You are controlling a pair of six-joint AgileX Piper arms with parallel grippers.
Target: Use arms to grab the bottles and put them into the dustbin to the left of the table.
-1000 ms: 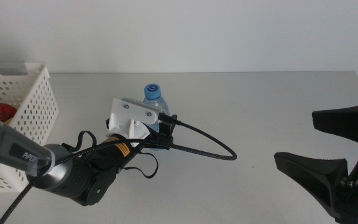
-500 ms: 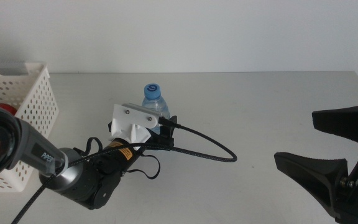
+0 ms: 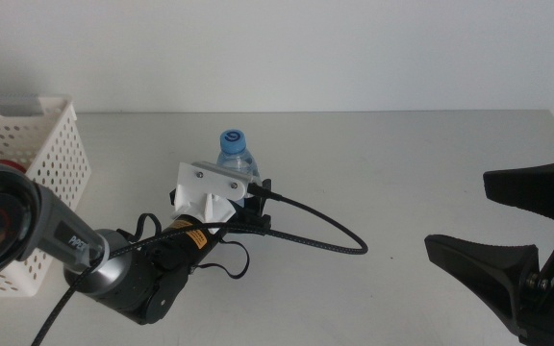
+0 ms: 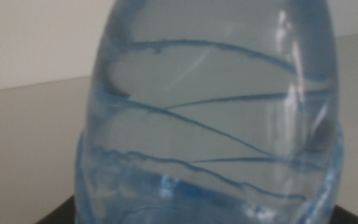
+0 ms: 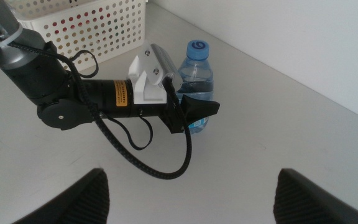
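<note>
A small clear water bottle (image 3: 238,154) with a blue cap stands upright mid-table; it also shows in the right wrist view (image 5: 196,74). My left gripper (image 3: 258,197) reaches it from the left, jaws closed on its lower body (image 5: 199,111). The bottle fills the left wrist view (image 4: 210,118). My right gripper (image 3: 456,213) is open and empty at the right edge, far from the bottle (image 5: 191,173). The white perforated dustbin (image 3: 58,159) stands at the far left (image 5: 86,25), with something red (image 3: 10,167) inside. The pale-yellow bottle is out of view.
A black cable (image 3: 320,231) loops from the left wrist's white bracket (image 3: 210,185) across the grey-white table (image 3: 412,144) to the right of the bottle. The table's back edge meets a white wall.
The left arm has pushed a little further forward around the bottle, and the bottle's cap has shifted slightly to the left. The right gripper has not moved.
</note>
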